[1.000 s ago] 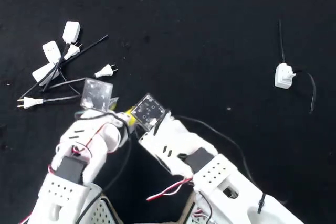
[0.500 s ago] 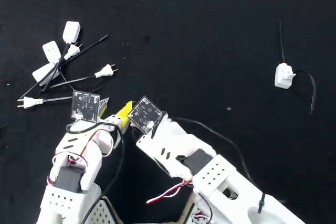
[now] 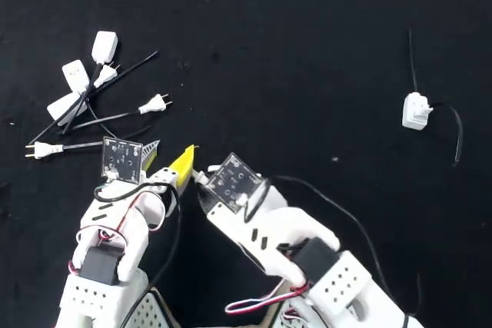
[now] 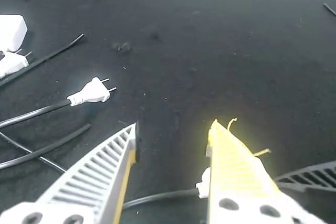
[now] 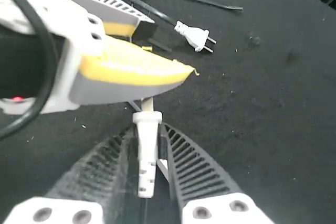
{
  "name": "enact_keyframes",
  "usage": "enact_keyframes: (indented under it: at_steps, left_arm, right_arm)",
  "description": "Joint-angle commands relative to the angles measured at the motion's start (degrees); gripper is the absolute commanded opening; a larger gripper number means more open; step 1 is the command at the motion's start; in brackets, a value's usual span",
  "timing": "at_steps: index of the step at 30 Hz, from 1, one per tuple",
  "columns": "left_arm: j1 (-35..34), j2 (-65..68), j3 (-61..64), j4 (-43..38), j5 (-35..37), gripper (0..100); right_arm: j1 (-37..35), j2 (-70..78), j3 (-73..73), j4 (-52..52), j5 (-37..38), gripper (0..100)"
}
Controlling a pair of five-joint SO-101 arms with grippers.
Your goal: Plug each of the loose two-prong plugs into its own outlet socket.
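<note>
Over the last second the left arm has drawn back toward its base and the right arm has shifted rightward, so the two wrists now stand farther apart than before. The left gripper has its fingers spread with nothing between them; its yellow pad hangs just above the held plug. The right gripper pinches a white two-prong plug by its body (the prong end cannot be made out), and the cable trails off beneath the left gripper. The plug sits at the near middle of the table — well apart from the outlet sockets clustered at the far left. Two loose plugs lie where they lay before. Judgement: the right arm alone now carries the plug — transport to a socket and insertion remain.
</note>
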State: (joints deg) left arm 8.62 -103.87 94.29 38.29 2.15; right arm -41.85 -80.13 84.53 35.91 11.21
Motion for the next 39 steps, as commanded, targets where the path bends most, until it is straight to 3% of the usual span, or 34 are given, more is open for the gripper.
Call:
enact_keyframes:
  at_steps: [1,9,15,19,27,35,39]
  left_arm:
    - [-0.7,0.2,-0.7,-0.5,-1.9,22]
    - [-0.7,-0.1,-0.7,-0.5,-2.0,22]
    - [-2.9,-0.2,-1.2,-0.5,-1.8,22]
    - [-4.9,-0.3,-1.3,-0.8,-1.8,22]
    - [-5.1,0.2,-1.3,0.5,-2.1,22]
    - [-5.1,0.2,-3.4,5.0,-2.2,22]
    - [-5.1,-0.1,-3.2,5.1,-2.2,22]
  right_arm:
    - [-0.4,-4.9,-0.9,1.7,-0.5,1.0]
    - [0.0,-5.0,-0.9,2.0,-0.1,1.0]
    - [8.1,-4.9,-0.9,2.2,0.0,1.0]
    - [9.4,-1.6,-1.3,3.9,3.3,1.0]
    - [15.9,18.2,-14.5,6.1,3.2,1.0]
    - [17.5,46.3,-42.3,26.6,0.9,1.0]
    - [21.5,56.0,-48.6,30.7,-0.4,1.0]
